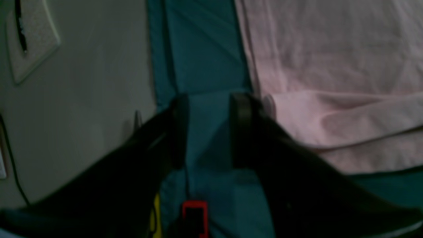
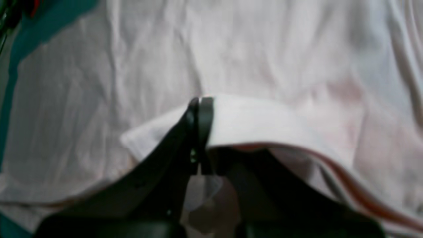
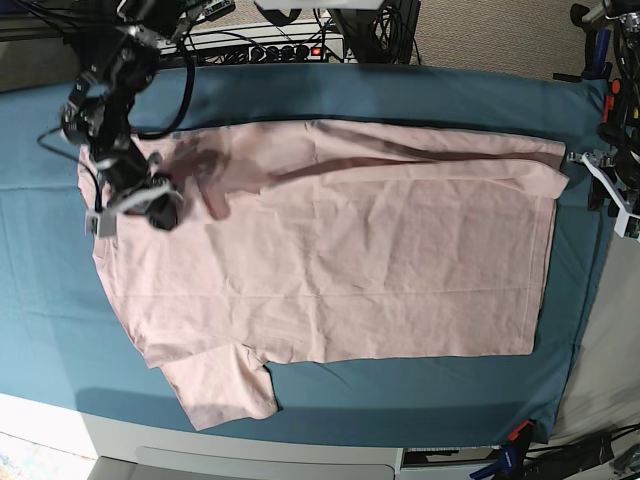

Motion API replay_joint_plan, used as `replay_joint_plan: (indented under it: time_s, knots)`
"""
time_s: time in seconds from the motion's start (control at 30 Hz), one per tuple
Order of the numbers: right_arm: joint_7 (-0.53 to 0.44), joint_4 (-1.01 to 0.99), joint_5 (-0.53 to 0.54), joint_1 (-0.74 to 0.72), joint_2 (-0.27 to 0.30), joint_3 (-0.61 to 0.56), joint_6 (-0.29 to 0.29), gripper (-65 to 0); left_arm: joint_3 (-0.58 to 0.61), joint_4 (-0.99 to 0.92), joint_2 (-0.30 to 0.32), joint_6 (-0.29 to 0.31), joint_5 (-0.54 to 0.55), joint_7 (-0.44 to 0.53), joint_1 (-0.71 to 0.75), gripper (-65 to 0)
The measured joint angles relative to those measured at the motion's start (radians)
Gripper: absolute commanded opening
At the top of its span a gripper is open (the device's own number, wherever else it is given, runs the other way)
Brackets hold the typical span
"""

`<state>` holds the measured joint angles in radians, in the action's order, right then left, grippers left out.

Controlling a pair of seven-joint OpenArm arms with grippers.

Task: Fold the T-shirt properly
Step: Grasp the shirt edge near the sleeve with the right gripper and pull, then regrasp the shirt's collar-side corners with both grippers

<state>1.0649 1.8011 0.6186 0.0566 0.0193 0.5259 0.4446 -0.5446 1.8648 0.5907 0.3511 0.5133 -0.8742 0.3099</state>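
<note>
teal table cloth (image 3: 400,95); grey floor (image 3: 500,30)

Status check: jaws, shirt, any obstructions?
Right gripper shut on T-shirt edge. Left gripper open, over teal cloth. Nothing blocking.

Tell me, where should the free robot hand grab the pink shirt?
Probably the T-shirt's far hem corner, coming in from the table's end, where the open left gripper sits. That corner lies flat beside bare cloth, so one finger could slide under it.
</note>
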Motion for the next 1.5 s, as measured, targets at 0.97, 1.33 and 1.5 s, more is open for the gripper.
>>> replay_joint_plan:
  time_s: [0.97,1.33,1.5]
  knots:
    - [-0.019,0.002,-0.174,-0.114,0.002,-0.113,0.053,-40.5,0.0,0.0,0.0,0.0,0.0,-0.052,0.0,-44.1]
    - [0.039,0.077,-0.173,-0.088,0.074,0.205,0.02,-65.0,0.0,0.0,-0.018,0.064,0.147,-0.095,0.097,-65.0]
    - [0.037,0.077,-0.174,-0.04,0.135,0.262,0.014,-65.0,0.057,-0.003,-0.055,0.064,0.15,-0.056,0.08,-65.0]
